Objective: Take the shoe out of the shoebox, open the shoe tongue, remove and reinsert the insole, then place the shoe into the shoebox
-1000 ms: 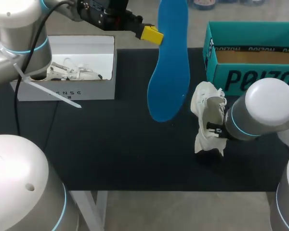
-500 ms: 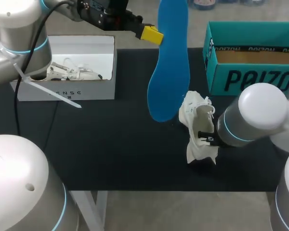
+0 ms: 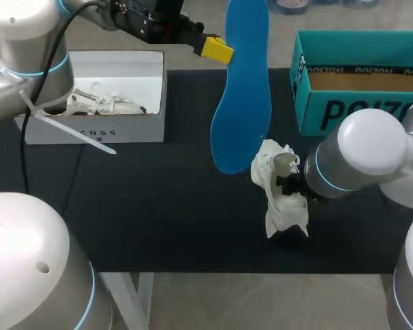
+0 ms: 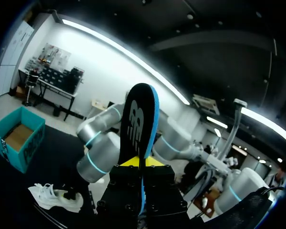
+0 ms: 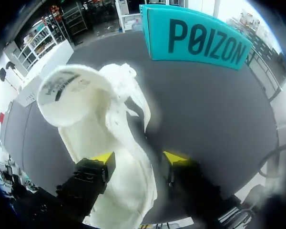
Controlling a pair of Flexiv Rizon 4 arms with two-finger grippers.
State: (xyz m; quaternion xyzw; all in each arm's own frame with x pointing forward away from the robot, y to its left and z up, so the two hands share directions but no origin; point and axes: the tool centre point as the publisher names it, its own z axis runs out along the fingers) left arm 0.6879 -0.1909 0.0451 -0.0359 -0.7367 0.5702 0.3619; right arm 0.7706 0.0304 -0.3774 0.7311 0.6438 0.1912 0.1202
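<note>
Reinserting | left gripper (image 4: 142, 163) clamped on long blue foam insole (image 3: 242, 89), broad end hanging over black desk (image 3: 158, 206) | right gripper (image 5: 138, 160) opening at white fabric shoe (image 3: 275, 213), upright just beside insole's tip | advice: aim shoe mouth under tip, tongue clear, feed slowly.

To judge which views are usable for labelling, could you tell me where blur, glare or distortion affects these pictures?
Right wrist view: the shoe at the right hand blurs close to the lens, while the teal shoebox is sharper. Left wrist view: bright overhead light leaves the insole in the left hand backlit. Head view: evenly lit.
</note>
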